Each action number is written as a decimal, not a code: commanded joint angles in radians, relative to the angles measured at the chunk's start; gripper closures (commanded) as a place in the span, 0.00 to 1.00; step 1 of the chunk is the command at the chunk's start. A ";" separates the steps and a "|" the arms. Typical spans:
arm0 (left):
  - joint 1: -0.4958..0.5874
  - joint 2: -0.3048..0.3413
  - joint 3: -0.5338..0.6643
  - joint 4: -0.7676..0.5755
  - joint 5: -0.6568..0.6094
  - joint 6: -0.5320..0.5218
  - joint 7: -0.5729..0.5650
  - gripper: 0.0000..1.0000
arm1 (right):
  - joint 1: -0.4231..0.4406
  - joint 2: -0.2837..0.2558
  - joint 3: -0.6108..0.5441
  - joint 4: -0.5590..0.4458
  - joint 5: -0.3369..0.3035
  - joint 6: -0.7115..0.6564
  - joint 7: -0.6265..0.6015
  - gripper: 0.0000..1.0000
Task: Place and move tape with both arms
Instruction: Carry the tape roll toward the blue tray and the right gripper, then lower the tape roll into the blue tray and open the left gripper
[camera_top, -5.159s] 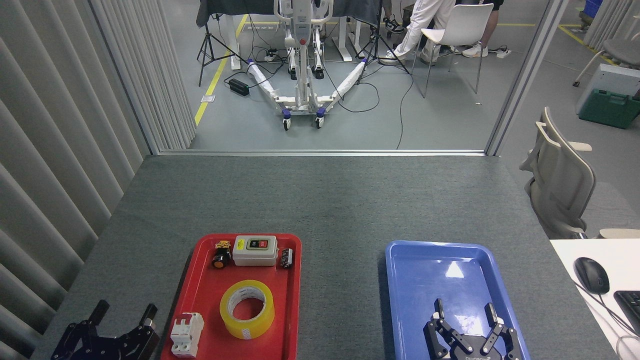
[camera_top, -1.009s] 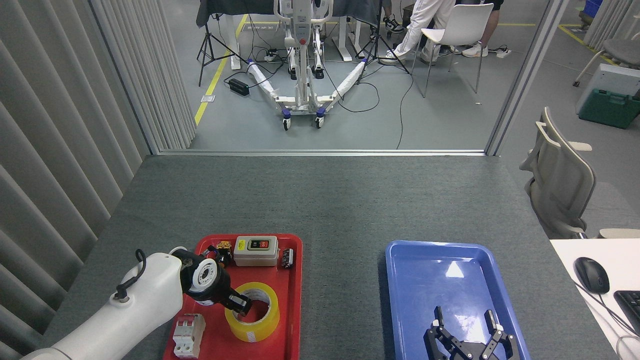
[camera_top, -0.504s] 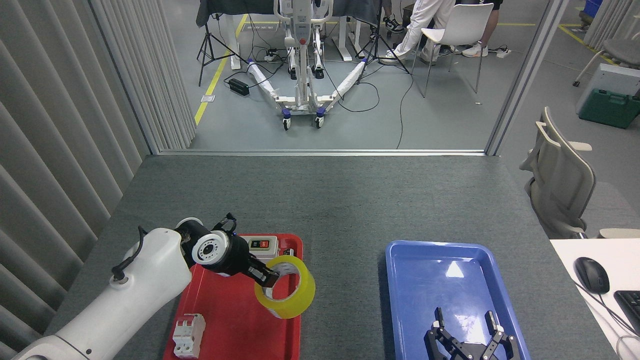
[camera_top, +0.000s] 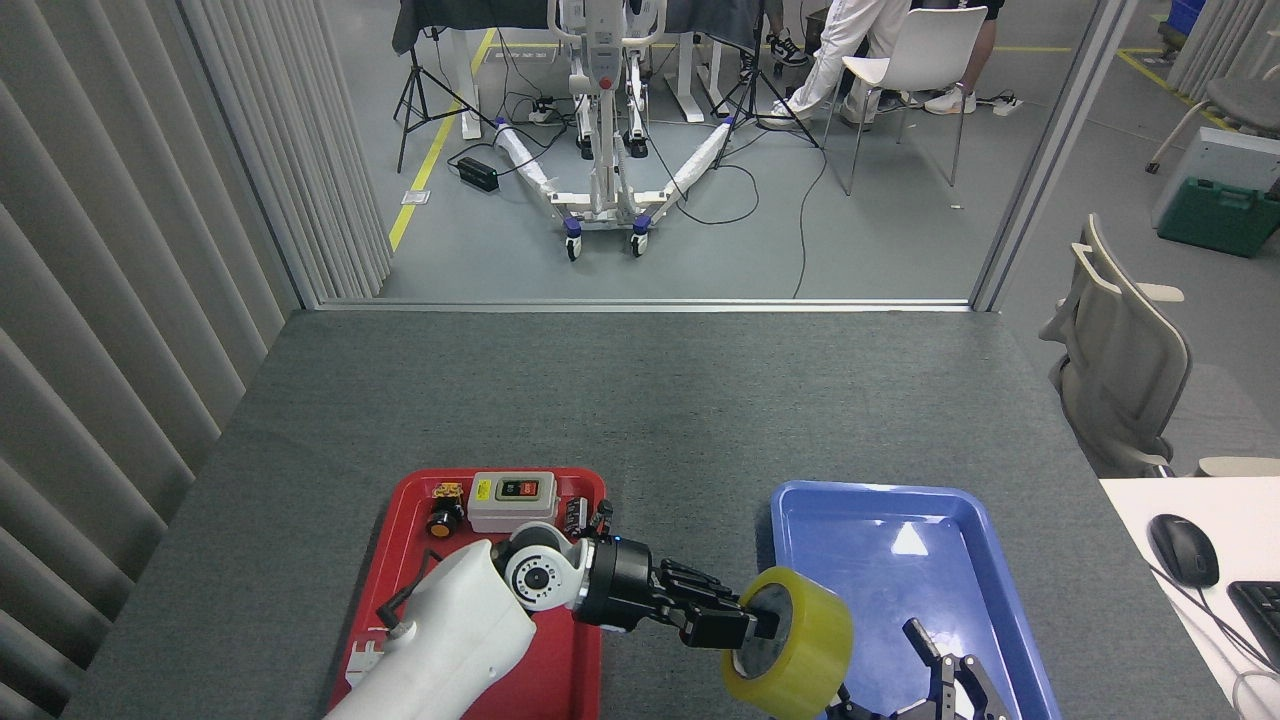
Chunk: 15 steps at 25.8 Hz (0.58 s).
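Observation:
My left gripper reaches right from the red tray and is shut on the rim of the tape, a wide yellow roll held on edge in the air. The roll hangs over the left edge of the blue tray, above the gap between the two trays. My right gripper shows at the bottom edge inside the blue tray, just right of the roll; its fingers stand spread and hold nothing. Part of it is cut off by the frame.
On the red tray sit a grey switch box, an orange push button and a small dark part. A white desk with a mouse stands at the right. Chairs and a person's legs are beyond the table.
My left arm has carried the tape from above the red tray rightward to the blue tray's left edge, turning the roll on edge. My right gripper has shifted and tilted toward it.

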 joint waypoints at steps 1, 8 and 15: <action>0.029 -0.036 0.017 0.067 0.188 -0.004 -0.001 1.00 | 0.045 -0.013 -0.074 -0.017 0.006 -0.259 -0.003 0.00; 0.033 -0.037 0.037 0.073 0.188 -0.004 -0.001 1.00 | 0.080 -0.010 -0.149 -0.048 0.004 -0.351 -0.003 0.00; 0.047 -0.042 0.036 0.068 0.185 -0.004 -0.001 1.00 | 0.080 -0.014 -0.134 -0.120 0.006 -0.351 -0.002 0.00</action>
